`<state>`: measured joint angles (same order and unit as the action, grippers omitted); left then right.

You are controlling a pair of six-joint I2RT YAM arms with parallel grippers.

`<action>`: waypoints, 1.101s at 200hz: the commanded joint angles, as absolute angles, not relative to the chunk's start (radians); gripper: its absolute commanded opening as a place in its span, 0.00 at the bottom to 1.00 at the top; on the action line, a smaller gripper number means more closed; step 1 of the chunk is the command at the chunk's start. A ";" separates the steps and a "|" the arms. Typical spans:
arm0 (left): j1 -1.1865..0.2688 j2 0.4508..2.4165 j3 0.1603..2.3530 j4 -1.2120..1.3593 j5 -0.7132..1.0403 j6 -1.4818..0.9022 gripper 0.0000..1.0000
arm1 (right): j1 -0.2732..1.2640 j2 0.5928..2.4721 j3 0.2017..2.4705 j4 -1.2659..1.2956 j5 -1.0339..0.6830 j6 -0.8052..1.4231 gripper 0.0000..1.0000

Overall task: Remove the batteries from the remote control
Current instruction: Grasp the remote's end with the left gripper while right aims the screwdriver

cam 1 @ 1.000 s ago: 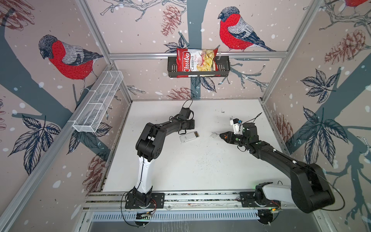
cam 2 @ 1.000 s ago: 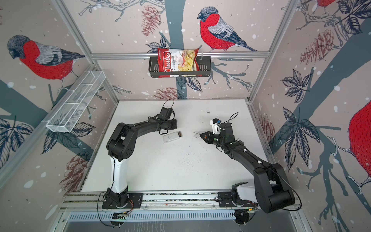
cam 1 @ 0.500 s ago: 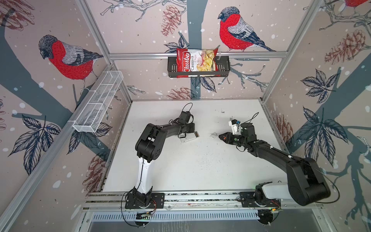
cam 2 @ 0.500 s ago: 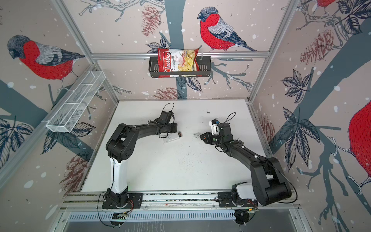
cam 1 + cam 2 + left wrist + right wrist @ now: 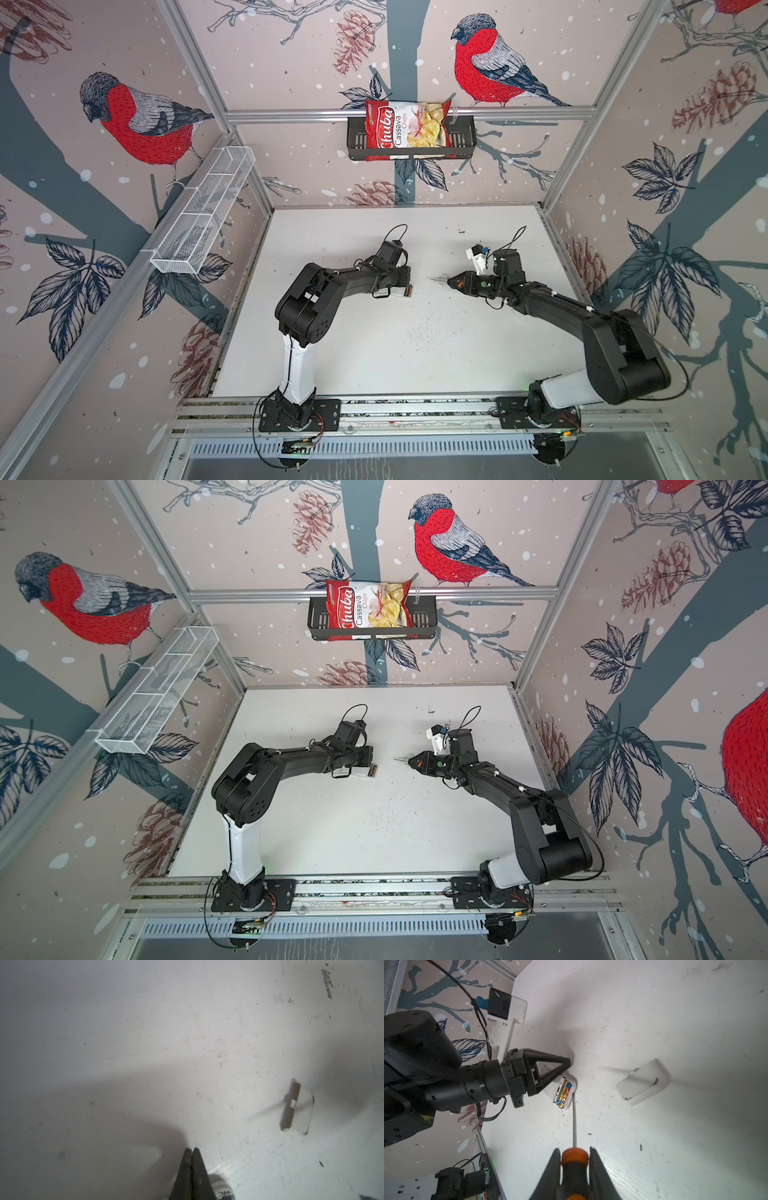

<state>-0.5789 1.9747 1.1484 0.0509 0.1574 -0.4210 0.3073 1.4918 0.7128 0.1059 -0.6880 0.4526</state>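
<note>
The white remote control (image 5: 550,1088) lies on the table with its compartment open, and the gold and orange-red batteries (image 5: 564,1093) sit inside it. In both top views only its end (image 5: 405,292) (image 5: 372,771) shows under the left wrist. My left gripper (image 5: 568,1062) (image 5: 192,1149) is shut with nothing between its fingers, its tips just past the remote's edge, over bare table. My right gripper (image 5: 575,1149) (image 5: 451,283) is shut on the orange-and-black screwdriver (image 5: 574,1160). The screwdriver's thin shaft (image 5: 574,1124) points at the open compartment's edge; I cannot tell whether it touches.
The detached white battery cover (image 5: 643,1082) (image 5: 297,1107) lies on the table beside the screwdriver shaft. A black basket (image 5: 461,143) with a chips bag (image 5: 405,124) hangs on the back wall. A white wire basket (image 5: 199,216) hangs on the left wall.
My left gripper has swung down from behind the remote over it and now covers most of it. The right gripper has crept a little leftward with the screwdriver.
</note>
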 commanded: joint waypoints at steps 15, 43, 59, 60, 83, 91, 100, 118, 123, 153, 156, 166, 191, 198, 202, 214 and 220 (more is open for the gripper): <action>-0.584 1.913 1.103 0.087 0.162 -0.430 0.00 | 0.308 1.529 0.738 0.078 -0.772 0.473 0.00; -0.583 1.868 1.096 0.073 0.135 -0.426 0.00 | 0.311 1.537 0.738 0.072 -0.773 0.481 0.00; -0.583 1.834 1.086 0.069 0.113 -0.427 0.12 | 0.307 1.541 0.737 0.075 -0.774 0.518 0.00; -0.582 1.832 1.085 0.069 0.113 -0.427 0.13 | 0.307 1.541 0.737 0.075 -0.775 0.521 0.00; -0.583 1.762 1.038 0.087 0.074 -0.437 0.48 | 0.304 1.563 0.754 0.053 -0.796 0.552 0.00; -0.582 1.731 1.014 0.100 0.059 -0.445 0.57 | 0.303 1.565 0.755 0.052 -0.800 0.558 0.00; -0.581 1.699 0.984 0.118 0.044 -0.456 0.69 | 0.304 1.568 0.755 0.053 -0.804 0.562 0.00; -0.577 1.645 0.928 0.138 0.020 -0.469 0.89 | 0.304 1.576 0.760 0.041 -0.815 0.554 0.00; -0.572 1.633 0.917 0.142 0.015 -0.474 0.91 | 0.304 1.580 0.766 0.035 -0.816 0.545 0.00; -0.538 1.582 0.846 0.177 0.020 -0.499 0.93 | 0.341 1.551 0.783 0.000 -0.744 0.422 0.00; -0.531 1.577 0.835 0.185 0.024 -0.501 0.93 | 0.344 1.541 0.779 0.003 -0.729 0.412 0.00; -0.510 1.563 0.807 0.209 0.040 -0.511 0.93 | 0.361 1.507 0.756 0.038 -0.683 0.387 0.00; -0.474 1.543 0.760 0.246 0.049 -0.521 0.93 | 0.406 1.440 0.703 0.144 -0.580 0.345 0.00; -0.465 1.545 0.757 0.243 0.047 -0.521 0.93 | 0.422 1.427 0.693 0.168 -0.557 0.332 0.00; -0.461 1.546 0.754 0.244 0.049 -0.520 0.92 | 0.431 1.419 0.687 0.182 -0.545 0.323 0.00; -0.450 1.549 0.749 0.249 0.055 -0.519 0.93 | 0.456 1.400 0.673 0.214 -0.508 0.292 0.00; -0.450 1.551 0.746 0.252 0.057 -0.518 0.93 | 0.470 1.392 0.668 0.225 -0.492 0.273 0.00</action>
